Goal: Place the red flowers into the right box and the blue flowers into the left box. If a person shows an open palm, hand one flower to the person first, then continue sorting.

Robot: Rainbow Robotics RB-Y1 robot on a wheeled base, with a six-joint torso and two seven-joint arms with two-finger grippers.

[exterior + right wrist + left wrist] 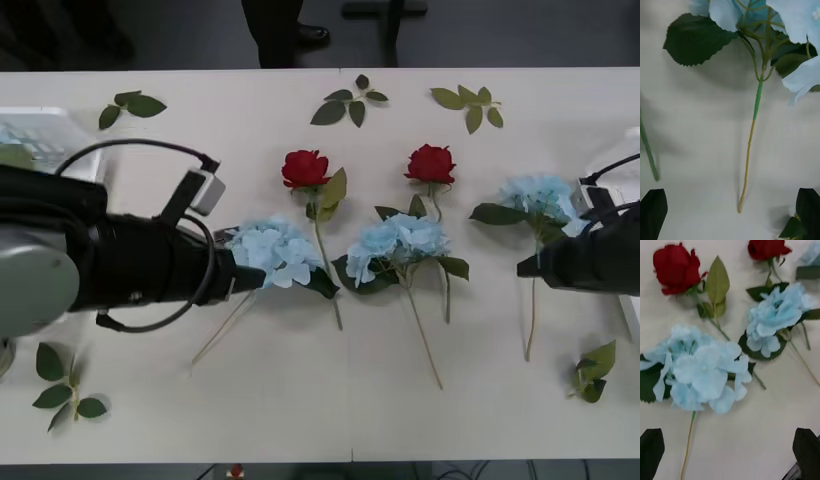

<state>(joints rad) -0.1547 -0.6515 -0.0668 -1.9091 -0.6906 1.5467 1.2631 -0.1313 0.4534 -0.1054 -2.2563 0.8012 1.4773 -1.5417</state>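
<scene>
my left gripper (730,453): black fingertips spread at both lower corners, holding nothing | nearest blue flower (702,373): centre-left, stem running down between my fingers | second blue flower (777,317): right | red roses (675,268): upper left, upper centre | table (763,431)

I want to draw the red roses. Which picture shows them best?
The front view: both red roses lie whole on the table, heads and stems. The left wrist view shows one head close, the other cut off. The right wrist view shows a blue flower's stem.
</scene>
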